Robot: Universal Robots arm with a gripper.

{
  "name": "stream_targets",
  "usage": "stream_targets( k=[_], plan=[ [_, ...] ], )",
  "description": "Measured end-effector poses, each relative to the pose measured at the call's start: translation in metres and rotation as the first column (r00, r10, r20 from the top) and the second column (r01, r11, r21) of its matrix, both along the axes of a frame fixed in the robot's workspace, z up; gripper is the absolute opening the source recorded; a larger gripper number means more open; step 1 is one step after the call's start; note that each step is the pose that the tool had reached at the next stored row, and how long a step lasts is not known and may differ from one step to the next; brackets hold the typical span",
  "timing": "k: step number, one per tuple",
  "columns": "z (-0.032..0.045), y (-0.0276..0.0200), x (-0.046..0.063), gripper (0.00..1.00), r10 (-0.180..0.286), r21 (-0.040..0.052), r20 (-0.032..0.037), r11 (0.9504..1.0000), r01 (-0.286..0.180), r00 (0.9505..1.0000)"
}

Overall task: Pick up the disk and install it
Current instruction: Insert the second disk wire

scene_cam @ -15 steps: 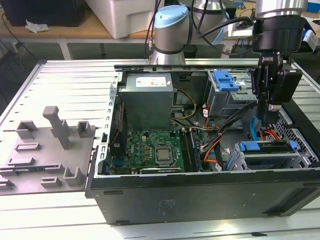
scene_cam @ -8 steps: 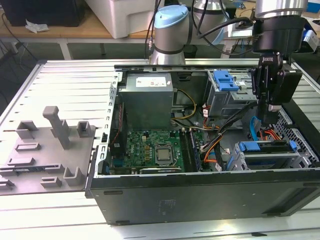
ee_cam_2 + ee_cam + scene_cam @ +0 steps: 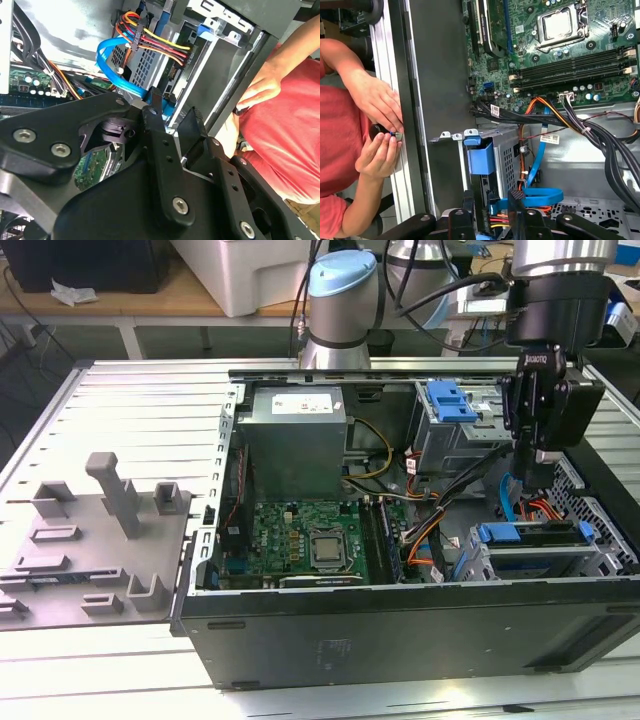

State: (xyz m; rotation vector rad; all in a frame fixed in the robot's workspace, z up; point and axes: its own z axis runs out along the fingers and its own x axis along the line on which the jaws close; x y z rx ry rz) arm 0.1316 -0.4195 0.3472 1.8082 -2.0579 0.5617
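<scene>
Disk (image 3: 530, 537) sat inside the open computer case (image 3: 420, 630), in the drive cage (image 3: 545, 558) near the case's corner at the exterior view's right, its blue carrier edge showing on top; judged rigid, moderately heavy and shock-sensitive, it would be best taken by the plastic carrier rails rather than the labelled face; end effector (image 3: 528, 462) hung just above that cage, among the blue SATA cable (image 3: 117, 75) and the power wires (image 3: 155, 42); its fingers (image 3: 157, 130) stood a little apart with nothing between them in both wrist views; a person's hands (image 3: 380, 125) worked at the case's outer edge.
</scene>
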Motion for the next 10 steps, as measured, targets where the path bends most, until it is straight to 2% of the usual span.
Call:
stream_targets(
  k=[4,5,10],
  plan=[
    [-0.0008,0.0,0.0004,0.38,0.0,0.0001,-0.0029,1.0,0.0,1.0],
    [-0.0009,-0.0001,0.0005,0.31,0.001,-0.0001,-0.0036,1.0,-0.001,1.0],
    [-0.0025,-0.0001,0.0025,0.31,0.005,0.0003,-0.0103,1.0,-0.005,0.9999]
  ],
)
